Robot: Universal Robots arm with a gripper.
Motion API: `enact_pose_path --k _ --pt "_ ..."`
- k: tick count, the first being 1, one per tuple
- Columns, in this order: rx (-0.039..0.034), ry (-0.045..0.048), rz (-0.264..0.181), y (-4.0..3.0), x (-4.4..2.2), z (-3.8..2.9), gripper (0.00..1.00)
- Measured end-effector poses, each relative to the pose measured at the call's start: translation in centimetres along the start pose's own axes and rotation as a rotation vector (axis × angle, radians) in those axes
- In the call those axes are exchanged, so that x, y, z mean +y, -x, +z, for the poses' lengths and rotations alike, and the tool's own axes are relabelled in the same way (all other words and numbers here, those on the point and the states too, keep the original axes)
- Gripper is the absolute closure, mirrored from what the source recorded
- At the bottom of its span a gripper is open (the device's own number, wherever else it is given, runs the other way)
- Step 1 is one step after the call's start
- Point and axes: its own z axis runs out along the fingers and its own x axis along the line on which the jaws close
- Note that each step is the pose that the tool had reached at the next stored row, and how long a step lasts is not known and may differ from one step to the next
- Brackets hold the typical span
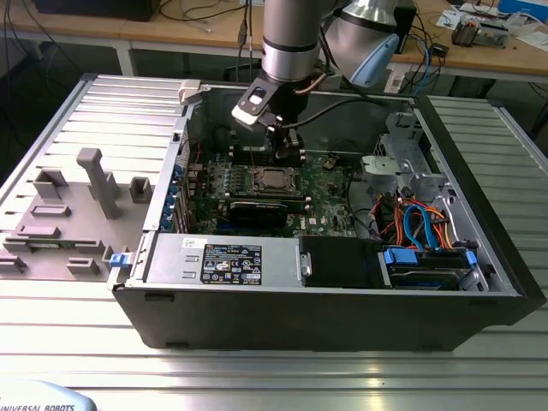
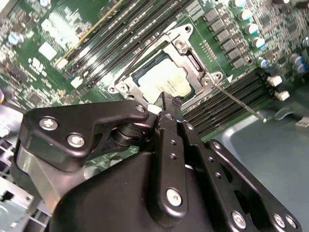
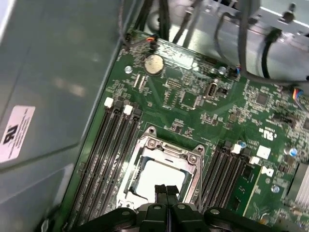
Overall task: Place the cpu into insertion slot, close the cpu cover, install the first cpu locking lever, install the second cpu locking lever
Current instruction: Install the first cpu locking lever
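Two black fingertips of the claw sit pressed together with nothing between them, hanging just above the near edge of the socket in both wrist views. Directly under them lies the cpu, flat and dull silver, seated in the insertion slot. The cpu cover appears folded down around it, its frame ringing the chip. In the second wrist view a thin locking lever juts out from the socket corner over the neighbouring memory slots, and looks unlatched. Beyond the socket the green board runs toward the cables and the case wall. In the exterior view the arm reaches down into the open computer case, which rests on the ribbed metal surface.

As I judge it, the risk is the thin lever. Closed tips give a narrow pushing face, so the rod could slip off and spring back. A push that runs too low could scrape the cpu or bend the cover. Drifting sideways could knock the memory slot clips.
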Motion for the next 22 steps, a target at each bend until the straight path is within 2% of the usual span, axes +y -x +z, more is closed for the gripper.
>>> enact_pose_path --k 1,16,19,21,22 --pt "-0.0001 0.0003 -0.016 0.00 0.00 0.00 0.89" --pt "-0.0001 0.0004 -0.021 0.00 0.00 0.00 0.89" --pt "-0.0001 0.0010 -0.053 0.00 0.01 0.01 0.89" --pt "-0.0002 0.0018 -0.103 0.00 0.00 0.00 0.89" --pt "-0.0003 0.0025 -0.145 0.00 0.00 0.01 0.89"
